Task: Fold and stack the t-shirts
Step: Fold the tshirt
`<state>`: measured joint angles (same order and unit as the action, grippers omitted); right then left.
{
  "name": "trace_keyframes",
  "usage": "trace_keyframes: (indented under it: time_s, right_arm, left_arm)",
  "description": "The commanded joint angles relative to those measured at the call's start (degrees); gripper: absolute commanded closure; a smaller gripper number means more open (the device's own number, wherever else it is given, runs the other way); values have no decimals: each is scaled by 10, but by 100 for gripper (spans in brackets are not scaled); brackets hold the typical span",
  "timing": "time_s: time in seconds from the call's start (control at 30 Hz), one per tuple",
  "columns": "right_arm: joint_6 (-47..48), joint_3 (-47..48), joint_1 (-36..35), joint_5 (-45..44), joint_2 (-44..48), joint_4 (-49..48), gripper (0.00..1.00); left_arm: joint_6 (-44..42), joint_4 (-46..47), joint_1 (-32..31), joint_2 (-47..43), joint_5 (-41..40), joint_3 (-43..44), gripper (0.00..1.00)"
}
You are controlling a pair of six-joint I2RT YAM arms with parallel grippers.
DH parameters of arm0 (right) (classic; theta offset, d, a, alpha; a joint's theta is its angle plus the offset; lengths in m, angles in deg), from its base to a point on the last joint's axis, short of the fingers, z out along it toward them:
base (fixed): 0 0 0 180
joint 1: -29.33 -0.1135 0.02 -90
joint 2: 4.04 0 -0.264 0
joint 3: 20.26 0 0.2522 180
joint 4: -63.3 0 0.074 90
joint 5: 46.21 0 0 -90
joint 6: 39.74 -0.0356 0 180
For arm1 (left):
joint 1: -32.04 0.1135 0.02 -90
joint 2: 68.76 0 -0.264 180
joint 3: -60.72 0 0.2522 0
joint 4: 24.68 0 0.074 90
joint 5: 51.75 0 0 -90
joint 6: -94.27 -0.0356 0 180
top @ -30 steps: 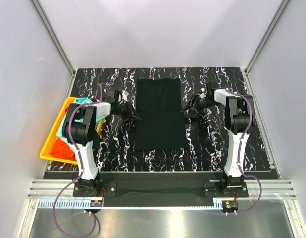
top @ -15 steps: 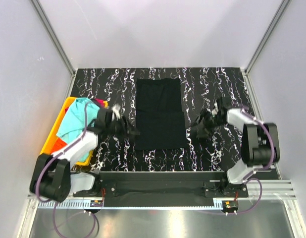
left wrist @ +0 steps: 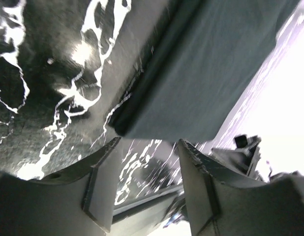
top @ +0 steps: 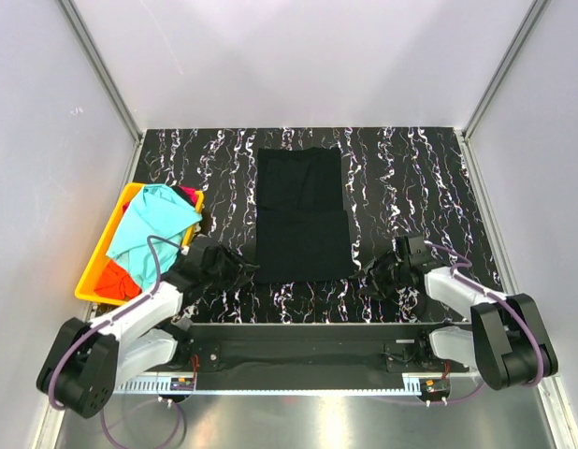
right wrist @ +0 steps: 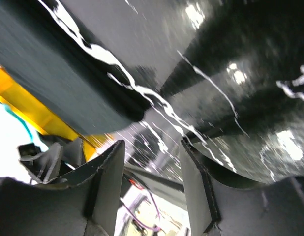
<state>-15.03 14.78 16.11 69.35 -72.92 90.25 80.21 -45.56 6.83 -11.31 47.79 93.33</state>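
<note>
A large black t-shirt (top: 302, 213) lies flat mid-table, folded into a long narrow rectangle. My left gripper (top: 244, 270) sits low on the table just outside the shirt's near left corner. It is open, with nothing between its fingers. The left wrist view shows that corner of the black t-shirt (left wrist: 201, 83) just ahead of the left gripper (left wrist: 149, 147). My right gripper (top: 369, 279) is by the near right corner, also open and empty. In the right wrist view the black t-shirt (right wrist: 53, 83) lies ahead of the right gripper (right wrist: 152, 147). A turquoise t-shirt (top: 153, 220) and an orange-red t-shirt (top: 114, 278) lie in the bin.
The yellow plastic bin (top: 90, 281) stands at the table's left edge, close behind my left arm; its yellow wall (right wrist: 24, 105) shows in the right wrist view. The black marbled table (top: 420, 187) ends at grey walls on three sides. A metal rail runs along the near edge.
Both arms have swung from the shirt's mid sides back toward the near edge, to the shirt's near corners. The left gripper has opened. The shirt has not moved.
</note>
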Motion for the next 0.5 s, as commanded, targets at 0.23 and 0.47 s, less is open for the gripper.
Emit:
trace_keyframes:
  time_s: [0.23, 0.47]
  right_arm:
    - [-66, 10, -16, -81, -43, -57, 46]
    - [-75, 27, -18, -97, -78, -64, 46]
  left_arm:
    - [121, -6, -34, 67, -68, 7, 55]
    - [142, -34, -41, 111, -75, 17, 54]
